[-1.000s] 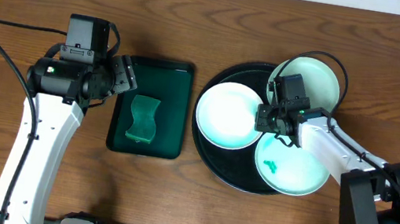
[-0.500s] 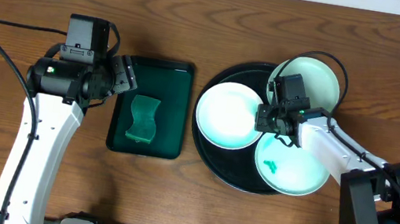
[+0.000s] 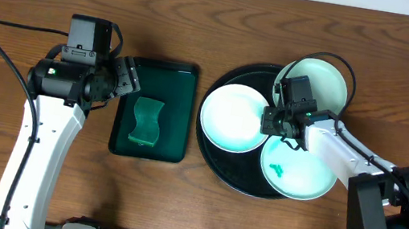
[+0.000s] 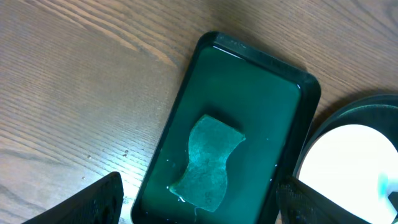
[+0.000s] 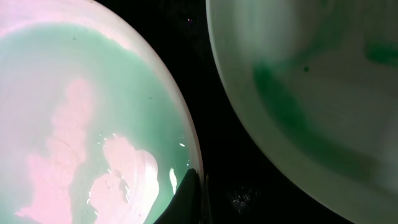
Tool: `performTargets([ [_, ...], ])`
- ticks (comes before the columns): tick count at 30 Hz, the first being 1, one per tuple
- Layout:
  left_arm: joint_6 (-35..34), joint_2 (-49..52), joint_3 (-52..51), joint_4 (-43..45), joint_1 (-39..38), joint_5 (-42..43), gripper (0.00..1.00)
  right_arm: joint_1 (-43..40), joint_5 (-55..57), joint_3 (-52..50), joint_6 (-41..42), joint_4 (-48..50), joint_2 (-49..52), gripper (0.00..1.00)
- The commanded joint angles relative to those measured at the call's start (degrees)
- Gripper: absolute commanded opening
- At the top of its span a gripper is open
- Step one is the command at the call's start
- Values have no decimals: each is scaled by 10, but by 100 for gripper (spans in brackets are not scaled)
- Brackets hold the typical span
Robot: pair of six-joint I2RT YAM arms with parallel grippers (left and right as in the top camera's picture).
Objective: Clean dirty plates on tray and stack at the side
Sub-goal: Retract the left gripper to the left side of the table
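The black tray [image 3: 218, 161] is sitting at the 3 o'clock side of the desk [image 3: 203, 17], carrying all three plates. Within it, the left-side plate [image 3: 234, 117] is lying at 9 o'clock, the far plate [image 3: 319, 81] at 1 o'clock and overhanging the rim, and the smeared plate [image 3: 301, 174] at 5 o'clock, showing a teal smear [image 3: 276, 170]. The right hand [image 3: 271, 123] is hovering at the 3 o'clock edge of the left-side plate. In the right wrist view a dark fingertip [image 5: 188, 193] is touching that rim, though I cannot tell whether the hand is pinching it. The left hand [image 3: 132, 79] is hanging spread wide at the 10 o'clock corner of the green tray [image 3: 180, 86], where a sponge [image 3: 145, 122] is lying.
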Motion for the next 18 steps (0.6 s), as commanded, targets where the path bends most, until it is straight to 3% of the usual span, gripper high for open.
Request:
performTargets([
  [1,-3,0,5,-2,2,-7,79,2,-4,8,-3,3,-7,1],
  [18,-3,0,5,17,2,-23,79,2,-4,8,-3,4,-7,1],
])
